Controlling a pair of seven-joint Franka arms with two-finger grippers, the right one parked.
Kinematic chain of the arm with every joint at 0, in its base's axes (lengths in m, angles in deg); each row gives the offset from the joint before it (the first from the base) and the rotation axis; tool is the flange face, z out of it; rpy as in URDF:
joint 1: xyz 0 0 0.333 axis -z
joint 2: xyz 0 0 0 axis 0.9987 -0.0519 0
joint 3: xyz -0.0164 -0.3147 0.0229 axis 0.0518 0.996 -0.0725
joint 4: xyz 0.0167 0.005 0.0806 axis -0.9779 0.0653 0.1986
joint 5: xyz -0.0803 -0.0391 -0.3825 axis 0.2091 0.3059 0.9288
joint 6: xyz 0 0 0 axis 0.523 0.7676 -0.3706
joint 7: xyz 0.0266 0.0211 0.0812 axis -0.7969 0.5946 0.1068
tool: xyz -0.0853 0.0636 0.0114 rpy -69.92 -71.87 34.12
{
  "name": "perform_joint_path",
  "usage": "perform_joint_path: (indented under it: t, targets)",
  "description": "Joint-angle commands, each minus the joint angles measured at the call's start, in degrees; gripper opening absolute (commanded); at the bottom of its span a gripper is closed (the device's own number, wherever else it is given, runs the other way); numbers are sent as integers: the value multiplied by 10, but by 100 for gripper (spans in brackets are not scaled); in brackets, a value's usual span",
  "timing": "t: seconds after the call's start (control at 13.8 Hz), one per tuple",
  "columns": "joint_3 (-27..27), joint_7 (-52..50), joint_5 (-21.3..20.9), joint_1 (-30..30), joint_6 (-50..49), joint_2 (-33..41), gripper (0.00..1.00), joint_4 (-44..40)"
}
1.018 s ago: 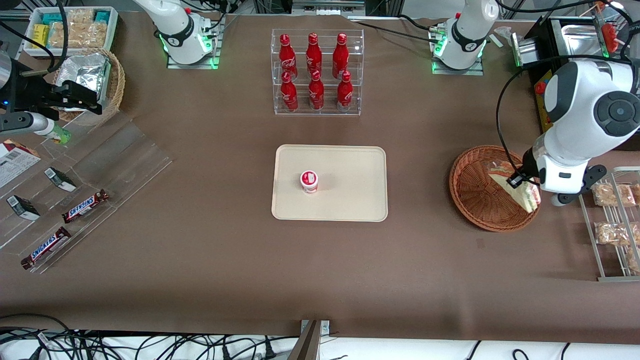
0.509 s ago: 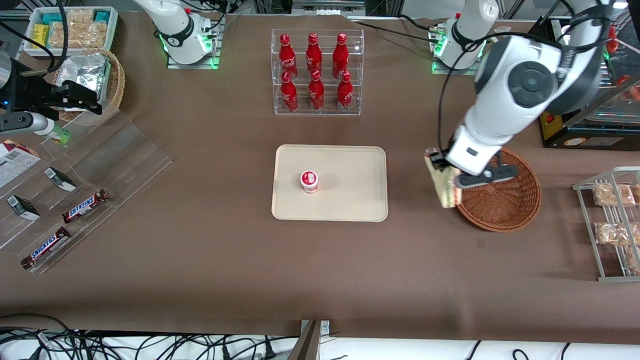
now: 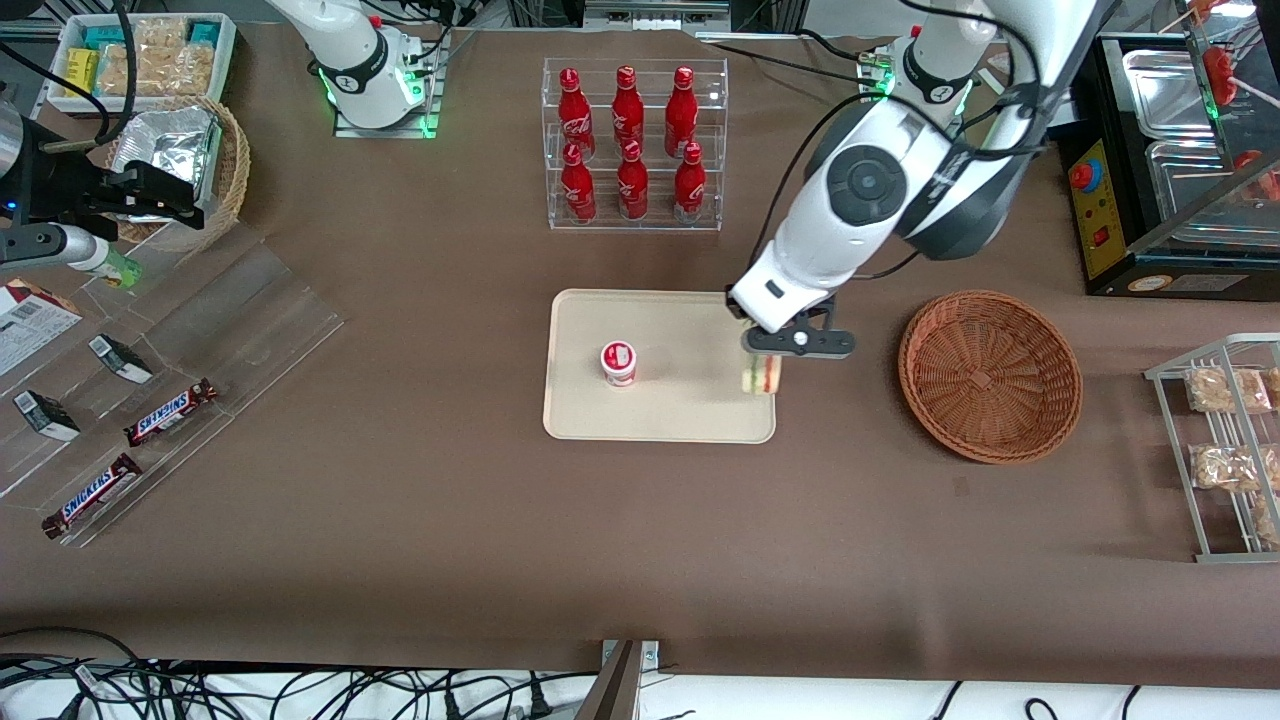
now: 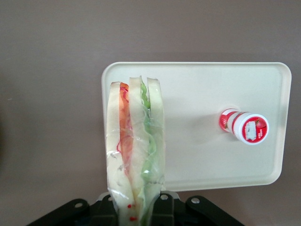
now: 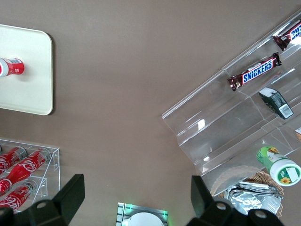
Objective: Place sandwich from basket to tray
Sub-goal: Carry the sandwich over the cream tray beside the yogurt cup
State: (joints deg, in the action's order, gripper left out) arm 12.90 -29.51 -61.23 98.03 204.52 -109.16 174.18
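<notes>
1. The claw [image 3: 762, 352] hangs above the tray's [image 3: 660, 415] edge that faces the basket [image 3: 990, 375], clenched on the sandwich [image 3: 759, 375].
2. The front view shows the basket holding nothing, on the bench [image 3: 640, 540] beside the tray.
3. The left wrist view shows the sandwich's [image 4: 136, 150] red and green layers on edge above the tray's [image 4: 197, 169] rim, and a small red-and-white cup [image 4: 244, 127] farther in.
</notes>
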Motion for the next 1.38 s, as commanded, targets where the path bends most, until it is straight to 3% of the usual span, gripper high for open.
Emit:
perform_joint_path:
  t: [0.0,0.22,0.8,1.02,1.09,1.16,1.24,1.31]
  targets:
    - [0,-65,-76,27,34,-58,0,-14]
    - [0,-81,-114,45,52,-105,0,-14]
    - [-2,-90,-141,56,63,-150,3,-15]
    - [-4,-96,-141,56,67,-158,25,-16]
    - [-4,-97,-141,56,67,-161,44,-16]
    - [-5,-101,-141,56,67,-161,90,-16]
    - [-5,-104,-144,56,67,-161,100,-18]
    - [-5,-111,-148,54,66,-157,100,-22]
